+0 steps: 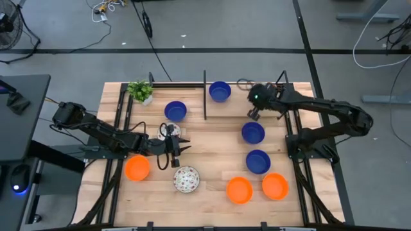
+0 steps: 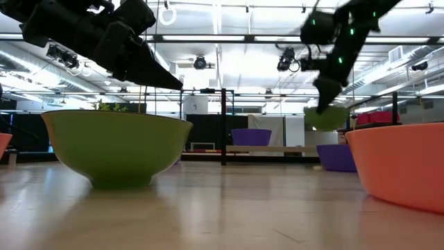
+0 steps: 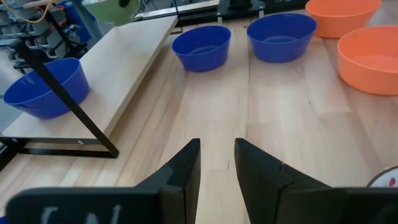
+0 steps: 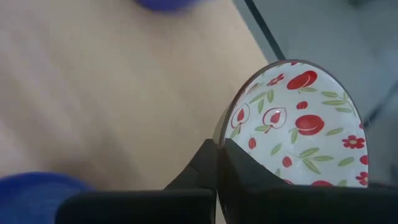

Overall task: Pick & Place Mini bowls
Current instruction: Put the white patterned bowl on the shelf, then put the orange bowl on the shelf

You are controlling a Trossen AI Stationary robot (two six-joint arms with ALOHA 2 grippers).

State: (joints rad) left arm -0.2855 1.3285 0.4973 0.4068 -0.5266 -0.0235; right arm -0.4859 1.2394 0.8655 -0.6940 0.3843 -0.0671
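Even, bright indoor light falls on the wooden table (image 1: 212, 141) from above, leaving only soft, short shadows beneath the bowls. At table height, long ceiling light strips (image 2: 229, 38) glare white above the table, so the arms read as dark silhouettes against them. The green-looking bowl (image 2: 116, 147) and the orange bowl (image 2: 402, 163) nearest that camera are slightly soft, and the tabletop in front of them is blurred. From the right wrist, the patterned bowl (image 4: 298, 124) is sharp while the table behind it smears into blur.
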